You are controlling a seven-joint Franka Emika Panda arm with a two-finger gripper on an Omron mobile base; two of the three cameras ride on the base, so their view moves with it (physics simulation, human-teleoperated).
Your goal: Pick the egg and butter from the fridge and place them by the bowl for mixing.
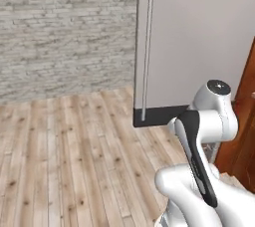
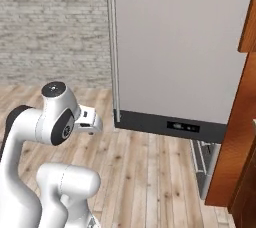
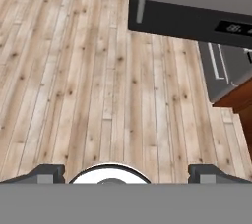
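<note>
Scene: a white arm on a mobile base faces the fridge (image 2: 180,47), whose grey door is swung open and presents its flat outer face to both base cameras, with the long handle (image 1: 146,47) running down the door's left edge.
Floor: pale wooden planks (image 3: 98,80) stretch from the base to the door's dark lower band, and a brick wall (image 1: 64,32) stands behind.
End effector: the end effector (image 3: 127,174) has its tips spread wide at the bottom of the hand view, with nothing between them; it points down at bare floor, well short of the fridge.
Egg and butter: neither can be made out; if they sit on the shelves, the open door screens them from these angles.
Fridge interior: just a sliver of pale grey racks (image 2: 202,159) peeps out beneath the door's lower right corner, next to the brown wooden cabinet (image 2: 240,137).
Bowl: not to be made out from here.
Step in hand: by the look of it, the approach, with no item fetched yet.
Next move: likely getting round the door's edge to face the shelves, then lifting the hand off the floor line towards the interior.
Risk: the door stands between arm and shelves, so a straight reach would probably strike it.
</note>
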